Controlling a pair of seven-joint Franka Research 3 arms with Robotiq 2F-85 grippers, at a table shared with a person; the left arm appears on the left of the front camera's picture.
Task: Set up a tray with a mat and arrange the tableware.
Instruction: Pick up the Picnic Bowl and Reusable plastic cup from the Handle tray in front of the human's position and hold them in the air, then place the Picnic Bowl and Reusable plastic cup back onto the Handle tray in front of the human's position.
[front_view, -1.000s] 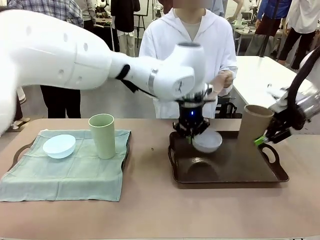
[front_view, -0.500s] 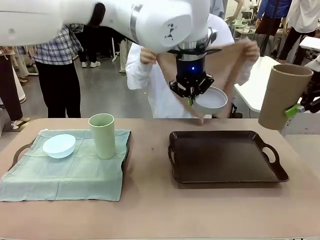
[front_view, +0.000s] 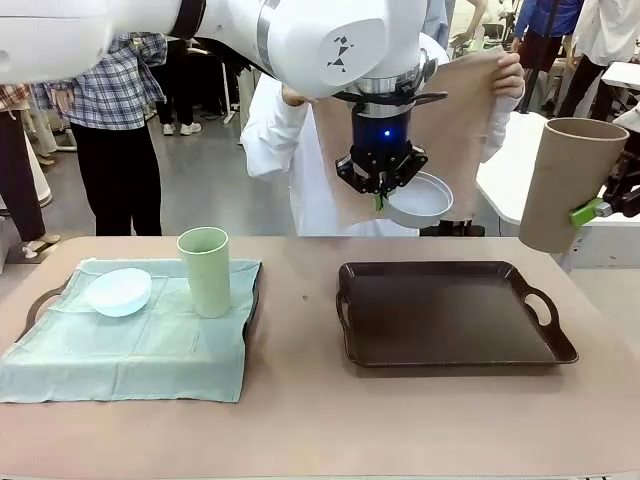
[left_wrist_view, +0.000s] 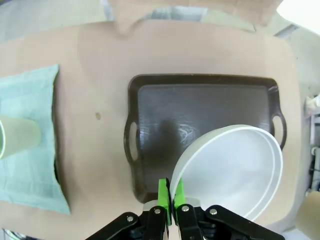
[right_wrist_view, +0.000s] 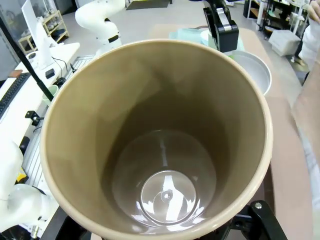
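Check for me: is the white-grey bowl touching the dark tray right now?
Apart. In the front view the left gripper holds the white-grey bowl by its rim, well above the dark tray, with background showing between them.

Bowl (front_view: 119, 291) and cup (front_view: 205, 270) on mat (front_view: 120, 350), tray (front_view: 450, 318) rightward

The surface (front_view: 300, 420) is a wide tan-brown tabletop. Two things lie directly on it. On the left side lies a dark tray (front_view: 32, 303) with handles, almost fully covered by a pale green cloth mat (front_view: 130, 350). On the right side lies a dark brown rectangular tray (front_view: 450, 315) with two handles and a raised rim, well apart from the first. Between them is a small dark speck (front_view: 306, 297).
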